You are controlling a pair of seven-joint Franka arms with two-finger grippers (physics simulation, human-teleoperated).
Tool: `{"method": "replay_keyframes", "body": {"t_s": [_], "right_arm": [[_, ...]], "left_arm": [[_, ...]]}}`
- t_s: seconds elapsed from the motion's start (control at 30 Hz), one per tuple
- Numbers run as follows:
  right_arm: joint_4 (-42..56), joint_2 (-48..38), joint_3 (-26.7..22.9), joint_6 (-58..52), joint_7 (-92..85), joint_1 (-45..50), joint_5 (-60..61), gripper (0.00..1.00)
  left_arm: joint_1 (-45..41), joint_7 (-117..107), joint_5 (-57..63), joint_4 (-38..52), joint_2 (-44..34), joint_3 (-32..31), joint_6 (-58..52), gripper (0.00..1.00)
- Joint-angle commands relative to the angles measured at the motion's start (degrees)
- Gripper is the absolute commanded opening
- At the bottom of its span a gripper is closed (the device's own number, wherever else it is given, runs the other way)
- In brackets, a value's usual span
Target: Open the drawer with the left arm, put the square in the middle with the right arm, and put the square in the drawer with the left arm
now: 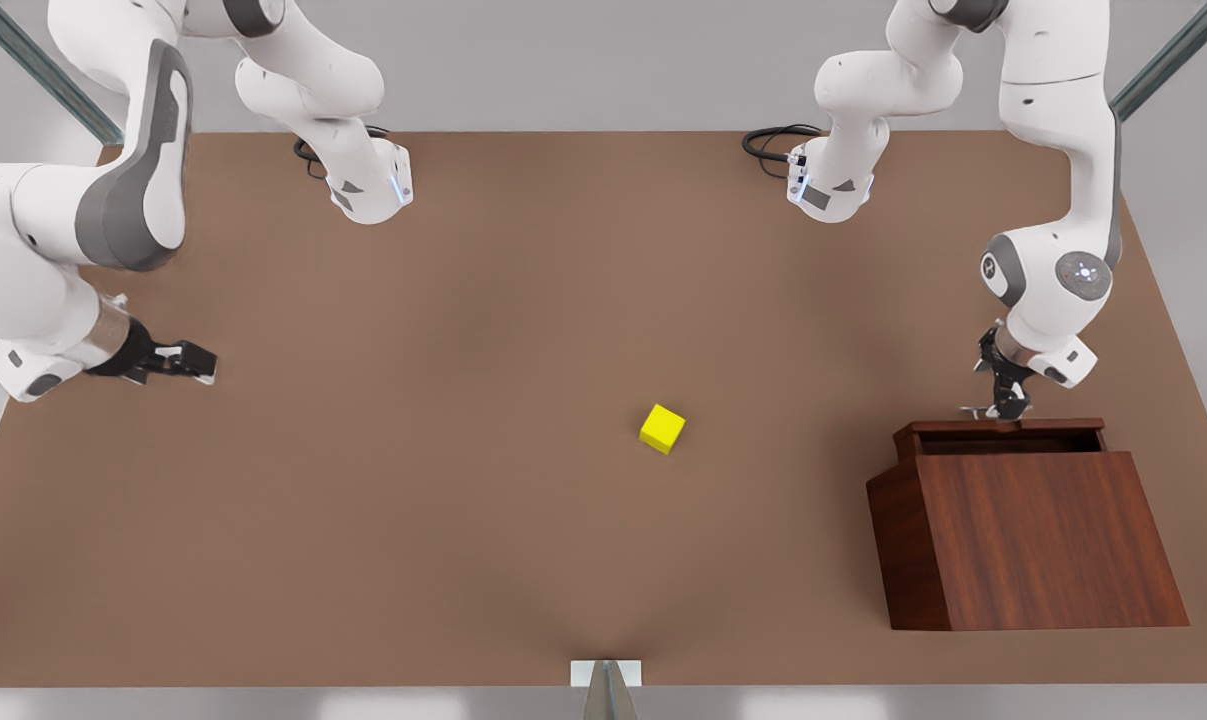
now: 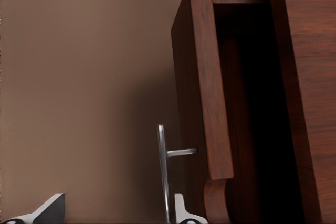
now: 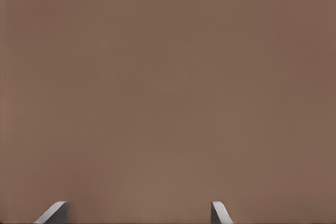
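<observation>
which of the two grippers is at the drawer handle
The left gripper, on the front view's right, by the drawer handle; the right gripper hangs over bare table far away.

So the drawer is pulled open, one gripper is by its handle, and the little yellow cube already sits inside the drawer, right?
Not quite. The drawer is open and the left gripper is at its handle, but the front view shows the yellow cube on the bare table, apart from the wooden box.
</observation>
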Motion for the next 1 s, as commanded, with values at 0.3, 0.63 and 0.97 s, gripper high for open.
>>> {"method": "replay_keyframes", "body": {"t_s": [0.3, 0.63, 0.97], "right_arm": [[3.2, -2.0, -0.6, 4.4, -0.2, -0.3, -0.8, 1.00], [3.0, 2.1, -0.3, 7.8, 0.0, 0.1, -1.3, 1.00], [3.1, 2.2, -0.3, 8.0, 0.1, 0.2, -1.3, 1.00]], "left_arm": [[0.0, 0.1, 3.2, -0.7, -0.5, 0.8, -0.1, 1.00], [0.0, 0.1, 3.3, -1.7, -3.0, 0.8, -3.9, 1.00], [0.0, 0.1, 3.3, -3.4, -4.9, 0.8, -5.4, 1.00]]}}
